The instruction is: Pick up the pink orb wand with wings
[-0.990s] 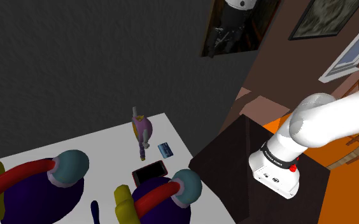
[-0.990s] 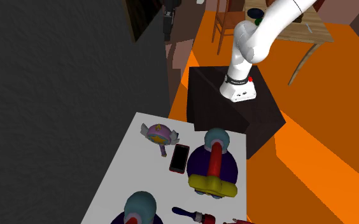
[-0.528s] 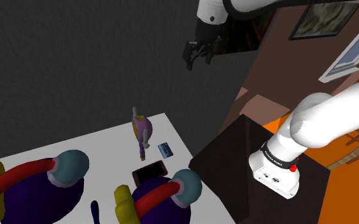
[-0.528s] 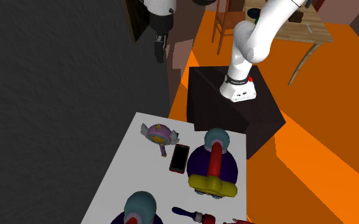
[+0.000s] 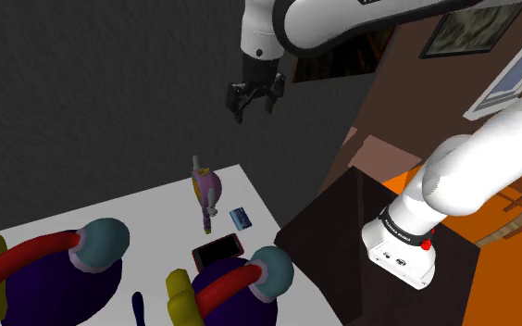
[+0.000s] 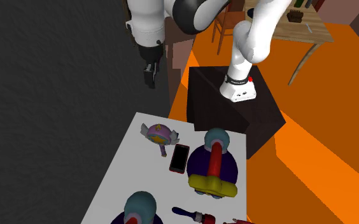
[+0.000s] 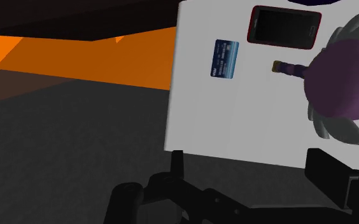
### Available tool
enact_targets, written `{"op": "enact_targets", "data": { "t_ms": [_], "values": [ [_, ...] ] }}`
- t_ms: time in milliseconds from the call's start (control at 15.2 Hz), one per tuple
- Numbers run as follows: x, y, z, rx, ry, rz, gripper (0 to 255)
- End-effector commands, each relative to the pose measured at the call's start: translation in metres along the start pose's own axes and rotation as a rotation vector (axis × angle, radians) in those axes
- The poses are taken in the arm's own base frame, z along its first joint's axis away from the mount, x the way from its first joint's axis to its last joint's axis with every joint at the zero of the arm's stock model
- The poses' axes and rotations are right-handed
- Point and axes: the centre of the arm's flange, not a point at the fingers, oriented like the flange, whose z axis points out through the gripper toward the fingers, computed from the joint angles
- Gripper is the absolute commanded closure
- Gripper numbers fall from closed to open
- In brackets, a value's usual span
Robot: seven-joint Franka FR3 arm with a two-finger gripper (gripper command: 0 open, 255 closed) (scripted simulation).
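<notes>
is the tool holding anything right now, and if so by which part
Nothing is held. The tool hangs open and empty in the air, well above the table. The wand lies untouched on the table.

In the shoulder view the white arm rises at the right, bends over high up and reaches toward the left. Its black hand points down, fingers apart, holding nothing.
</notes>
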Motion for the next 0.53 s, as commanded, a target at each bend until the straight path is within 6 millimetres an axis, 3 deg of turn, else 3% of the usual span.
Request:
{"op": "enact_targets", "data": {
  "t_ms": [0, 462],
  "values": [
    [0.005, -0.026, 0.01, 0.002, -0.009, 0.004, 0],
    [0.023, -0.109, 0.047, 0.005, -0.037, 0.014, 0]
  ]
}}
